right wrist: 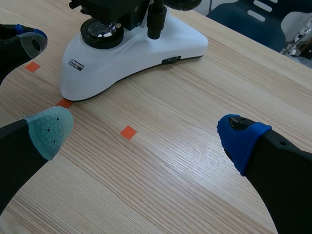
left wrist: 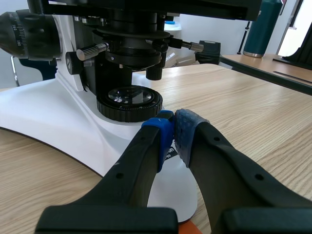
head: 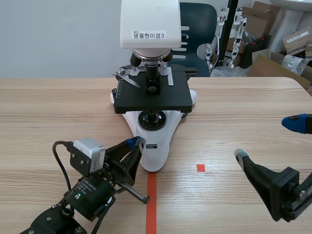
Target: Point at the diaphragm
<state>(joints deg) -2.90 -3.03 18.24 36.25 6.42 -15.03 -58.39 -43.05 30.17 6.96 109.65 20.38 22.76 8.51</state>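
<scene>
Where the wooden table (head: 48,112) runs away from us, a white and black microscope (head: 151,29) stands at its middle, facing our side. Behind the table we see a dark teal chair (head: 200,19). The microscope's flat black stage (head: 151,100) spreads wide above its white base (head: 155,146), which narrows toward us.

Our right gripper (right wrist: 146,134) hangs well to the right of the microscope, above bare wood, with its fingers spread wide apart and nothing between them; one pad is grey-green, the other blue.

Our left gripper (left wrist: 173,129) comes in low at the front of the base, its two fingers pressed together at the tips and holding nothing. The tips sit over the narrow front of the white base; we cannot tell whether they touch it.

From the left wrist we see the diaphragm (left wrist: 129,51) as the black round assembly hanging under the stage, ahead of and above the closed fingertips, apart from them. Directly beneath it, set in the base, sits the ribbed round light lens (left wrist: 129,100), near the fingertips and between them and the microscope's pillar.
</scene>
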